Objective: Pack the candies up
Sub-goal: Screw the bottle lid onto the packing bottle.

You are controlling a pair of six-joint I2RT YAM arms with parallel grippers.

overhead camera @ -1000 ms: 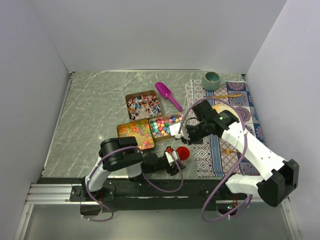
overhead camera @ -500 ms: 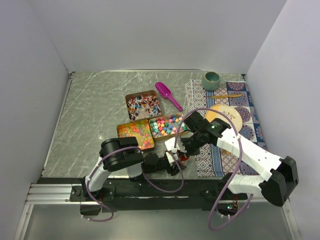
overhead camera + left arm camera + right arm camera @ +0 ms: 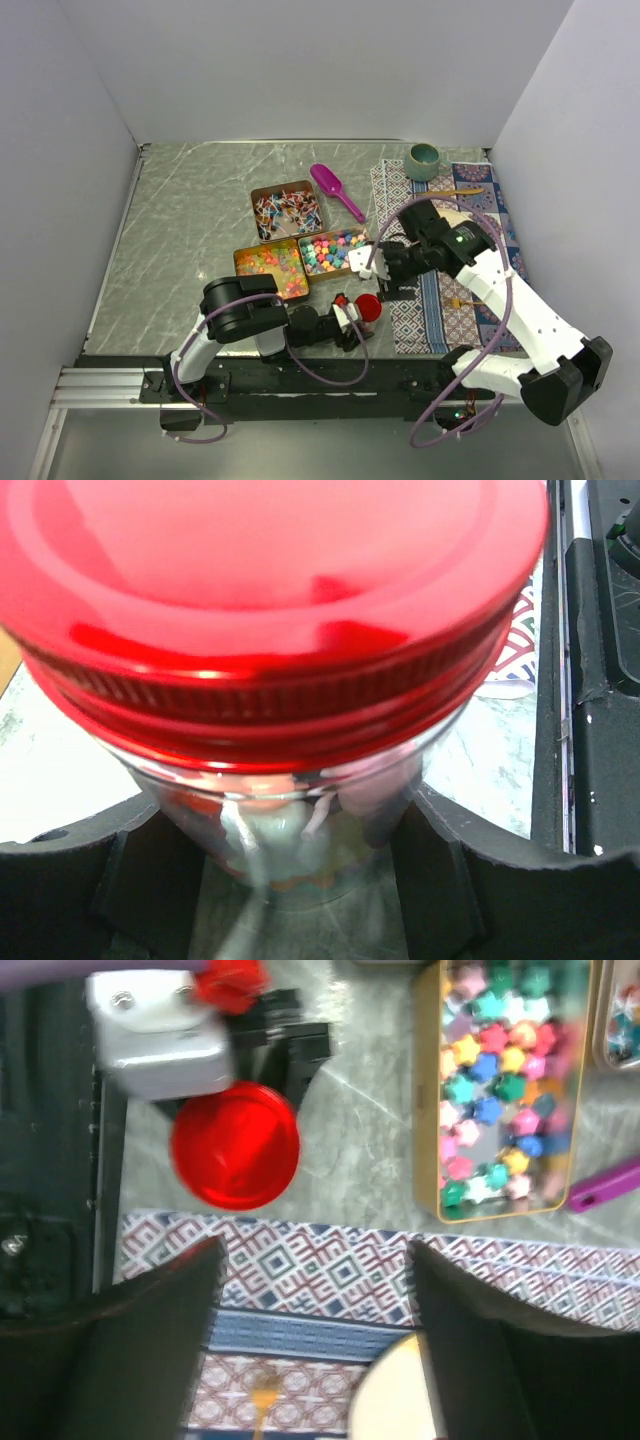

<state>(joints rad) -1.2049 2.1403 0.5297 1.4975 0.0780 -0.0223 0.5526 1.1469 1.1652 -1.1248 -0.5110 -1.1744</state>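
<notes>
Right gripper (image 3: 372, 262) now backed off red lid (image 3: 368, 307), fingers spread, empty, over cloth (image 3: 410, 320) edge. Left gripper (image 3: 350, 322) pinches jar (image 3: 300, 800) at tabletop near edge. Lid looks seated. Remaining candies (image 3: 333, 250) in trays (image 3: 237, 262) mid-tabletop.

Both arms are built from white, tube-like links joined by rounded black joint housings. The left arm (image 3: 240, 312) shows mostly black housings, with one white link low near its base. The right arm (image 3: 520, 310) shows long white links, a large black block at its elbow and a small green light (image 3: 462, 237) on an upper black joint. Thin purple cables (image 3: 328, 382) loop loosely along each arm. The left hand (image 3: 355, 318) carries a white block (image 3: 150, 1035) with two screw heads and a red piece (image 3: 230, 980); its fingers (image 3: 80, 880) are matte black. The right hand (image 3: 368, 264) is white at its tip, with dark fingers (image 3: 150, 1330).
</notes>
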